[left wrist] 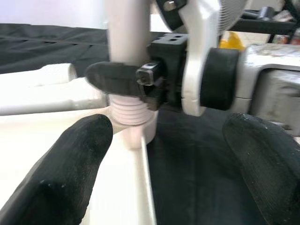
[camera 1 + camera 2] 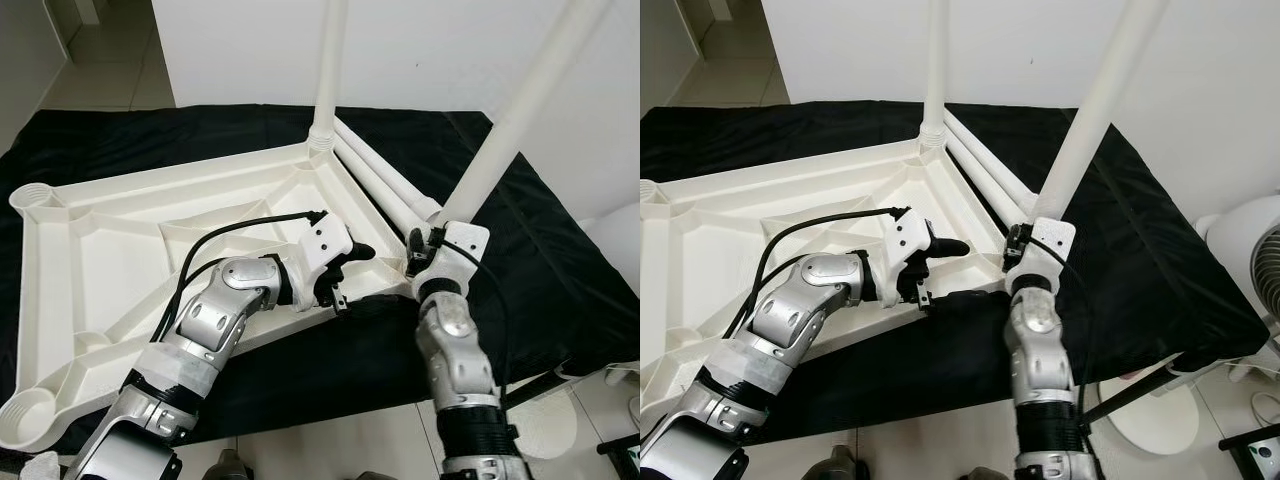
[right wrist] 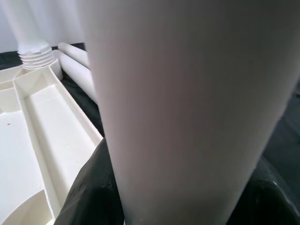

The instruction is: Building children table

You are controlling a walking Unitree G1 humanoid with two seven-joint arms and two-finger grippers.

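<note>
While the inverted white tabletop (image 2: 120, 215) is lying on black cloth (image 2: 560, 270), a table leg (image 2: 500, 130) is being clasped by the right gripper (image 2: 418, 248) at its corner socket; it should be being kept plumb while threaded. The left gripper (image 2: 350, 275) is being held open beside.

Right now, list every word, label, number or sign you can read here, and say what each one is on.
None can be read.
Table top, upside down on the black cloth: plain white, no print.
Leg held by the right claw: plain.
Upright leg at the far corner: plain.
Left claw: no marking legible.
Clutter behind the right arm in the left wrist view: too blurred to read.
</note>
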